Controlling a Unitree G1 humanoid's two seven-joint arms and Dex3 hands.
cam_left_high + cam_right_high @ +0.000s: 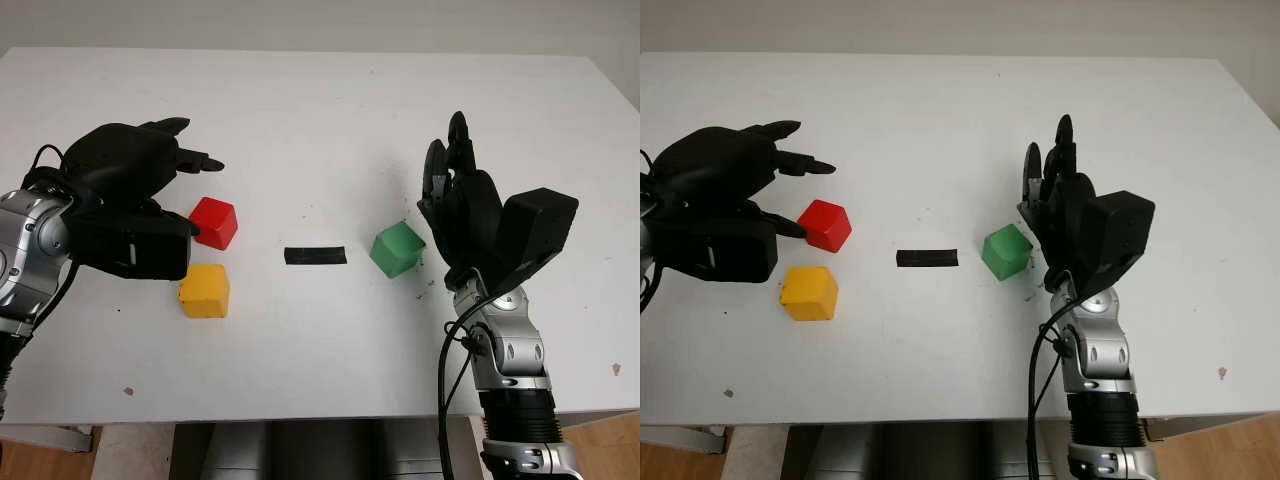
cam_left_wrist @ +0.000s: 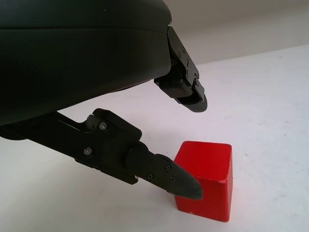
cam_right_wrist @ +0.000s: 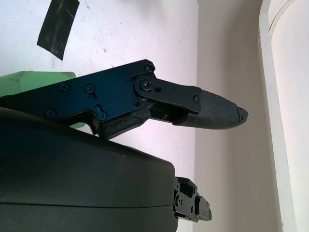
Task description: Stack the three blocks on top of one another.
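A red block (image 1: 214,222) sits on the white table (image 1: 320,120) at the left, and a yellow block (image 1: 205,290) lies just in front of it. Right of centre is a green block (image 1: 397,248). My left hand (image 1: 200,195) hovers open at the red block's left side, its upper fingers reaching over the block. In the left wrist view one fingertip (image 2: 181,180) is right at the red block (image 2: 205,179); whether it touches cannot be told. My right hand (image 1: 445,165) stands open just right of the green block (image 3: 34,79), fingers pointing away from me.
A strip of black tape (image 1: 315,255) lies flat on the table between the red and green blocks. The table's front edge (image 1: 320,415) runs close below the blocks, and its right edge lies beyond my right hand.
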